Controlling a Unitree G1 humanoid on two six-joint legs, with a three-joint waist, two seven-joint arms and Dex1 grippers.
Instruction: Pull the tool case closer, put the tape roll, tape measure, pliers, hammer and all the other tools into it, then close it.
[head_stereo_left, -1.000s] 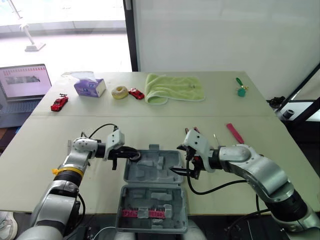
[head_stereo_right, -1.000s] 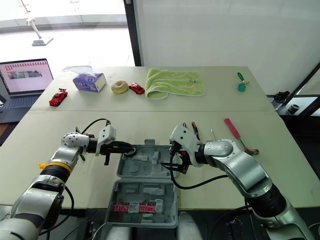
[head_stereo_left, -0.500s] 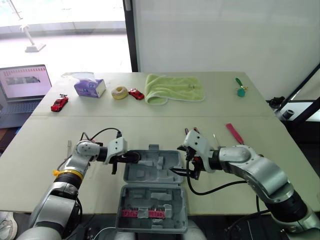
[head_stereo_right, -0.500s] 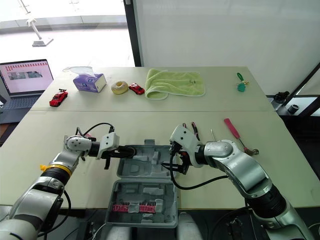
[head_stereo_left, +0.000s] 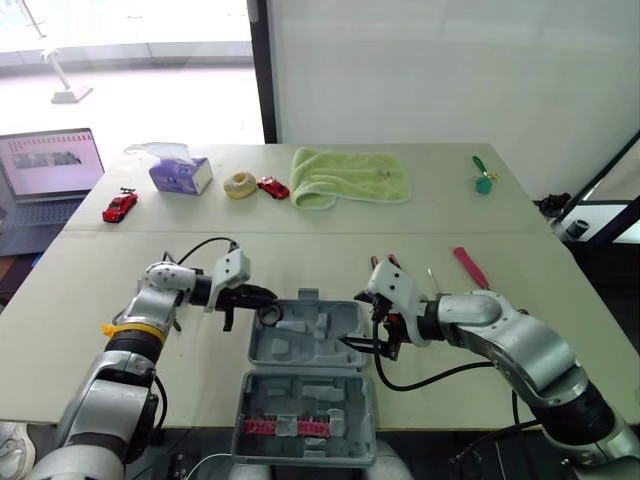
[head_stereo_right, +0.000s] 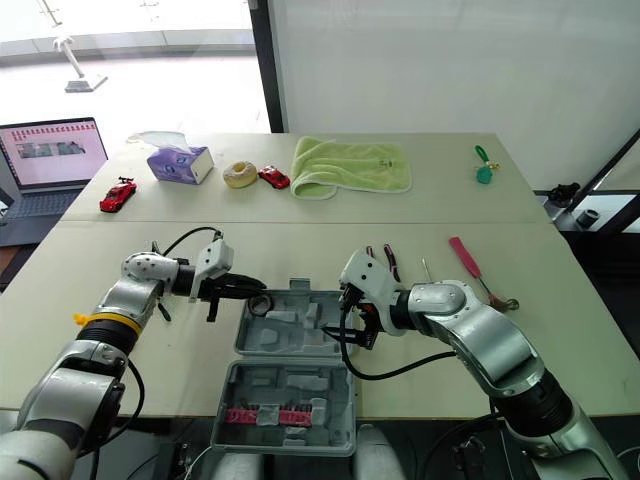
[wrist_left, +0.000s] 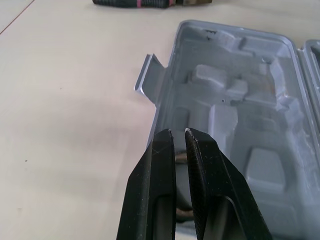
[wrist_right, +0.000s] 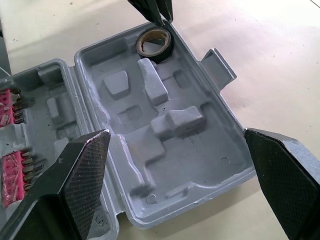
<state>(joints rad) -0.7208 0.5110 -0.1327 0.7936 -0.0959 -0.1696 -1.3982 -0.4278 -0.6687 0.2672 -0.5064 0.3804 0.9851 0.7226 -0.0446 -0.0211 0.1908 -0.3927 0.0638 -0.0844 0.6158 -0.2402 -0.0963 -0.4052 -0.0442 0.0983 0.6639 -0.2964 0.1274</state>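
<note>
The grey tool case (head_stereo_left: 330, 345) lies open near the table's front edge, with a pink bit strip (head_stereo_left: 285, 427) in the half closest to me. The dark tape roll (wrist_right: 155, 44) rests in the far-left corner of the other half. My left gripper (head_stereo_left: 270, 296) hovers just above the roll, its fingers (wrist_left: 162, 165) shut to a thin slit with nothing held. My right gripper (wrist_right: 174, 134) stands wide open over the case's right edge. Red-handled pliers (head_stereo_left: 382, 262), a thin screwdriver (head_stereo_left: 431, 278) and a pink-handled tool (head_stereo_left: 468, 266) lie on the table to the right.
At the back are a green towel (head_stereo_left: 348, 177), a purple tissue box (head_stereo_left: 180, 175), a yellow ring (head_stereo_left: 239, 185), two red toy cars (head_stereo_left: 271, 186) (head_stereo_left: 118, 207) and a small green object (head_stereo_left: 483, 178). A laptop (head_stereo_left: 50, 170) sits off the far left.
My left gripper has barely moved from the case corner, while the tape roll stays in the case. The right arm has not moved.
</note>
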